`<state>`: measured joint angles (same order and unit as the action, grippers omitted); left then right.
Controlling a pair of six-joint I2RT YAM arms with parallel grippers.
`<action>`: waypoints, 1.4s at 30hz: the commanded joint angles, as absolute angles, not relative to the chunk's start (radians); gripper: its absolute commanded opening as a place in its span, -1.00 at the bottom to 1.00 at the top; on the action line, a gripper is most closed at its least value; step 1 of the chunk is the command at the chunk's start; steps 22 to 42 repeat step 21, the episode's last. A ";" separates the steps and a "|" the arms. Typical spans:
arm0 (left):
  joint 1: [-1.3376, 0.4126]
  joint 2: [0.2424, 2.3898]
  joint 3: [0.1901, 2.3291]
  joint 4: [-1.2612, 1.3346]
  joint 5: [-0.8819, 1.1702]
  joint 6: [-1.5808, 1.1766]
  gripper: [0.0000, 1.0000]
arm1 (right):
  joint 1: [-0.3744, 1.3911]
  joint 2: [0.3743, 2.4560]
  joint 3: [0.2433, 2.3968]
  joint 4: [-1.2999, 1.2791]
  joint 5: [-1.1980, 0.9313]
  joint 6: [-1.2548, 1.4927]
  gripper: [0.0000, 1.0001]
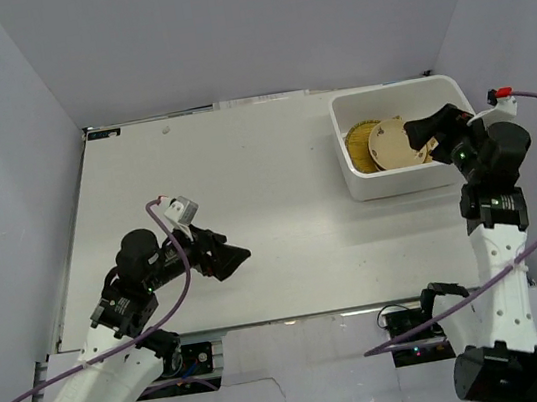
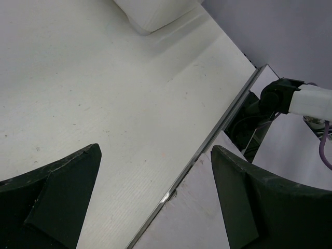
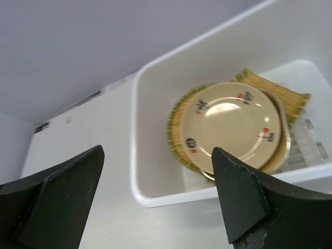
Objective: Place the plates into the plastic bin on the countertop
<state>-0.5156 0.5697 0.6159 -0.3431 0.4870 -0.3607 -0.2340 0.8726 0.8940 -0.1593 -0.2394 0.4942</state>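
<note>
Right wrist: glossy beige round plate (image 3: 231,124) tops woven trays (image 3: 175,132) in the plastic bin (image 3: 136,161); your right gripper (image 3: 156,153) and left gripper (image 2: 155,150) gape wide, empty.

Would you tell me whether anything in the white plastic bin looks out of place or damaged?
Nothing looks spilled or broken. The beige round plate sits off-centre on a round woven bamboo tray inside the white plastic bin, a rectangular woven tray poking out behind: loosely piled.
</note>
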 commanded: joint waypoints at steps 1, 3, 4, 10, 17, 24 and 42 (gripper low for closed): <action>-0.522 0.557 0.652 -0.327 0.457 -0.377 0.96 | -0.227 0.761 0.897 -0.164 -0.483 0.517 0.80; -0.522 0.563 0.689 -0.328 0.434 -0.385 0.96 | -0.221 0.686 0.884 -0.173 -0.563 0.526 0.80; -0.522 0.566 0.705 -0.333 0.434 -0.384 0.96 | -0.215 0.660 0.888 -0.192 -0.569 0.526 0.80; -0.522 0.543 0.865 -0.367 0.344 -0.383 0.96 | -0.169 0.519 0.916 -0.219 -0.672 0.567 0.80; -0.520 0.407 0.971 -0.390 0.152 -0.357 0.96 | -0.150 0.465 0.954 -0.121 -0.773 0.630 0.80; -0.520 0.357 0.977 -0.408 0.075 -0.341 0.96 | -0.150 0.443 0.951 -0.083 -0.761 0.640 0.80; -0.520 0.357 0.977 -0.408 0.075 -0.341 0.96 | -0.150 0.443 0.951 -0.083 -0.761 0.640 0.80</action>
